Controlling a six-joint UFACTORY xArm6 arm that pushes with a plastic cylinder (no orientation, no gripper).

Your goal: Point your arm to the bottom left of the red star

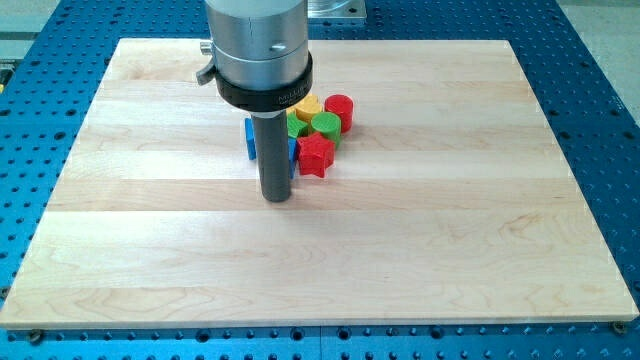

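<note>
The red star (317,154) lies just above the middle of the wooden board (420,230), at the lower edge of a tight cluster of blocks. My tip (277,197) rests on the board to the bottom left of the red star, a short gap away from it. The rod stands in front of a blue block (252,139) and hides most of it. A green round block (325,124), a red cylinder (339,108), a yellow block (309,104) and another green block (297,128) crowd above the star.
The board lies on a blue perforated table (600,80). The arm's grey body (258,45) rises over the board's top middle and hides what lies behind it.
</note>
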